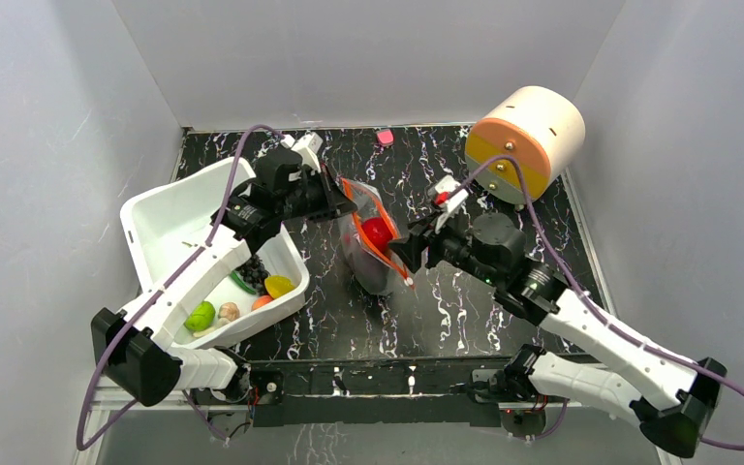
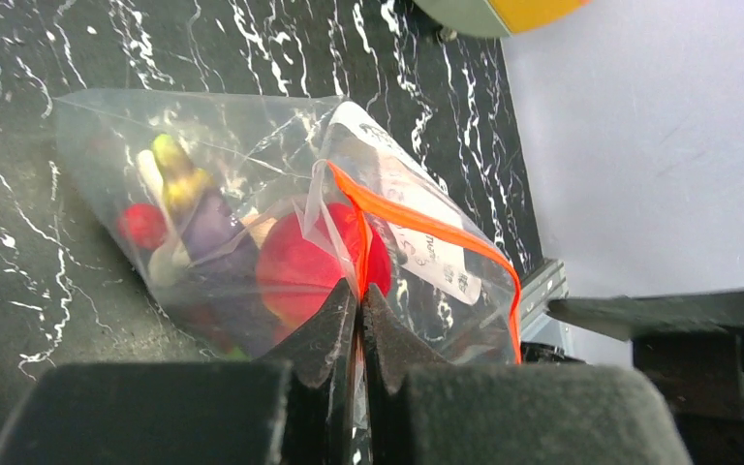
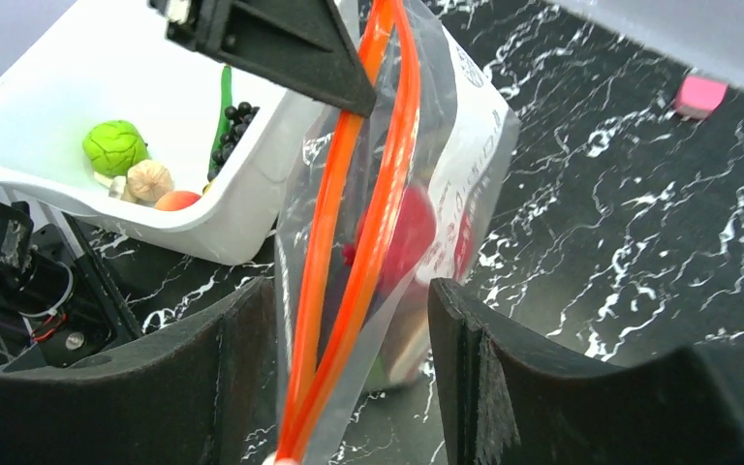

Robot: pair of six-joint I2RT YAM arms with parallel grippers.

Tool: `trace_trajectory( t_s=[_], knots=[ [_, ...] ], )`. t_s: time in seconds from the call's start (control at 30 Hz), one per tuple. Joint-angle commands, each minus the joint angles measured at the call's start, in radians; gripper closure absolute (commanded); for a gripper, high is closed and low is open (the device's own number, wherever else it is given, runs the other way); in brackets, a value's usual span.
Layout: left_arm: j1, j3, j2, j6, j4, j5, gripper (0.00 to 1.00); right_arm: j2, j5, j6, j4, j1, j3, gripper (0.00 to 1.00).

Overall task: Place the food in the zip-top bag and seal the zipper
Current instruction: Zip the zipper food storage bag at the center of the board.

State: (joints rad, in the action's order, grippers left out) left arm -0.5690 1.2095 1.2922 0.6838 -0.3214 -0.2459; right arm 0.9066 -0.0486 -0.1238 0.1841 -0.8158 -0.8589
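The clear zip-top bag [image 1: 373, 254] stands in the middle of the black marbled table, holding food: a red apple [image 2: 300, 266], a purple eggplant [image 2: 215, 232] and other pieces. Its orange zipper [image 2: 417, 225] runs along the top edge, the two strips still apart for part of their length [image 3: 349, 213]. My left gripper [image 2: 360, 305] is shut on the zipper's far end [image 1: 345, 201]. My right gripper [image 3: 354, 291] is open at the near end [image 1: 402, 254], its fingers on either side of the zipper without touching it. More food lies in the tub: a green round fruit [image 3: 114, 145] and black grapes [image 3: 237, 121].
A white tub [image 1: 170, 208] sits left of the bag, under my left arm. At the back right a large cream and orange cylinder [image 1: 525, 142] lies on its side. A small pink object [image 1: 385, 137] rests by the back wall.
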Motion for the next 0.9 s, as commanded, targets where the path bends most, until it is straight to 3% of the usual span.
trace_trajectory(
  t_s=[0.0, 0.27, 0.47, 0.63, 0.87],
  knots=[
    [0.035, 0.052, -0.02, 0.01, 0.045, -0.007, 1.0, -0.091, -0.006, 0.088, 0.015, 0.003, 0.034, 0.43],
    [0.047, 0.033, -0.029, 0.012, 0.047, 0.017, 1.0, -0.244, -0.205, 0.131, -0.013, 0.003, 0.191, 0.46],
    [0.047, 0.007, -0.05, 0.013, 0.061, 0.034, 1.0, -0.325, -0.047, 0.228, -0.104, 0.003, 0.32, 0.45],
    [0.048, 0.002, -0.055, 0.017, 0.057, 0.041, 1.0, -0.325, -0.102, 0.272, -0.184, 0.003, 0.381, 0.47],
    [0.049, -0.002, -0.058, 0.019, 0.06, 0.041, 1.0, -0.284, -0.053, 0.185, -0.374, 0.003, 0.457, 0.56]
  ],
)
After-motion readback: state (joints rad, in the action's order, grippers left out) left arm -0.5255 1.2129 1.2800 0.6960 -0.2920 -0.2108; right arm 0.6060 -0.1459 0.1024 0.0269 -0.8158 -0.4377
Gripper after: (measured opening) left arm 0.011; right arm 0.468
